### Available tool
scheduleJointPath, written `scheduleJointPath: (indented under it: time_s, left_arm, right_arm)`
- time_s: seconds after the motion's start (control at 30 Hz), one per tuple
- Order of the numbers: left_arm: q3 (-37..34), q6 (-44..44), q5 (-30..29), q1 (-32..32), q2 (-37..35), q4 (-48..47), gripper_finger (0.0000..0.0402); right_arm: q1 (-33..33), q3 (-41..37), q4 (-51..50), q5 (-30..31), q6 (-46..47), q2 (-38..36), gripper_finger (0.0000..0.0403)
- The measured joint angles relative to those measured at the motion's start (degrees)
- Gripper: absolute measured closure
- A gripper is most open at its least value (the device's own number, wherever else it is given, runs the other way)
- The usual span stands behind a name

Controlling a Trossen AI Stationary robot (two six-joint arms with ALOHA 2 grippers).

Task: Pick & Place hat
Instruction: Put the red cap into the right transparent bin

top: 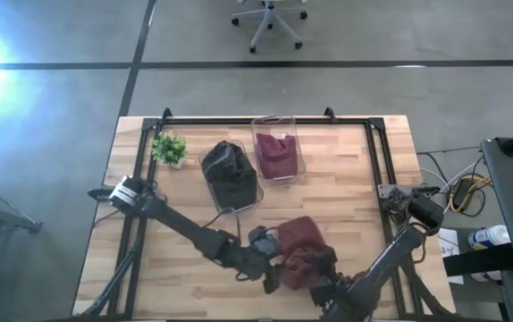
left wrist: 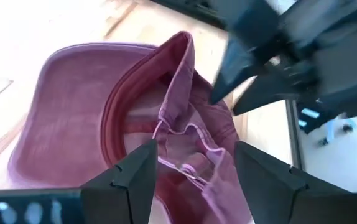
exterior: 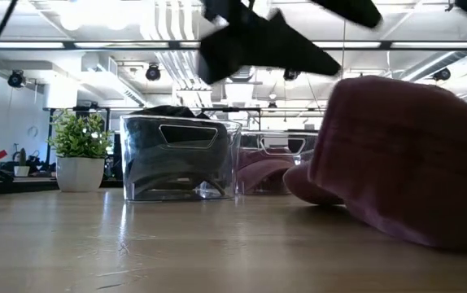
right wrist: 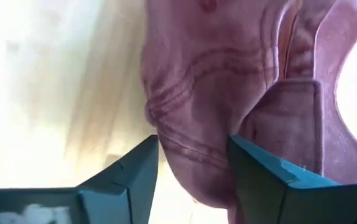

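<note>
The high view is showing the full layout: a maroon hat (top: pixel 303 246) is lying on the wooden table (top: pixel 346 188) near the front edge, with both arms converging on it. The left gripper (top: pixel 273 261) is sitting at the hat's left side, and the right gripper (top: pixel 321 275) is sitting at its front right. Farther back, two clear bins are standing side by side: one bin (top: pixel 231 176) is holding dark fabric, the other bin (top: pixel 277 148) is holding maroon fabric. A small potted plant (top: pixel 169 148) is standing to the left of them.

The low view is adding what the overhead picture cannot give: the hat (exterior: pixel 400 163) is resting on the table surface, not lifted, with a dark gripper body (exterior: pixel 258 41) hanging above and to its left. It is also showing the plant (exterior: pixel 80 151) and the dark-fabric bin (exterior: pixel 179 158) upright behind.

The left wrist view is showing the hat's open underside (left wrist: pixel 135 118); the left fingers (left wrist: pixel 135 177) are standing apart, with a fold of the hat's rim lying in the gap between them, not clamped. The other arm's gripper is showing beyond the hat.

The right wrist view is showing the hat's crown (right wrist: pixel 228 81) close up; the right fingers (right wrist: pixel 132 168) are also standing apart, with maroon fabric bulging into the gap between them.
</note>
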Motion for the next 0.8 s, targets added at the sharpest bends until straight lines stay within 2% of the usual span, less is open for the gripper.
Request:
scheduleJointPath:
  time_s: [0.2, 0.37, 0.47, 0.57, 0.7, 0.8]
  left_arm:
    - [3.11, 5.89, 9.72, 4.30, 4.06, -0.03, 0.0196]
    - [3.77, 7.38, 14.74, 6.74, 6.36, -0.13, 0.0196]
    - [3.28, 7.19, 15.58, 7.65, 6.45, -0.42, 0.0196]
    - [3.47, 8.19, 15.67, 8.42, 6.45, 0.35, 0.0196]
    - [3.45, 9.74, 15.77, 9.54, 6.56, 2.98, 0.0196]
    - [3.42, 10.04, 15.70, 10.12, 6.56, 0.90, 0.0196]
  right_arm:
    - [3.38, 2.60, -1.08, 0.43, 1.09, -0.80, 0.0193]
    - [5.62, 5.07, -2.31, 1.60, 9.95, -2.30, 0.0192]
    - [5.31, 5.33, -1.13, 2.13, 17.82, -4.50, 0.0200]
    - [3.24, 2.97, 4.61, 2.27, 22.48, -6.53, 0.0212]
    - [-0.04, -0.33, 14.86, 3.12, 23.34, -7.15, 0.0227]
    - [-2.27, -2.68, 17.56, 5.21, 24.25, -6.31, 0.0233]
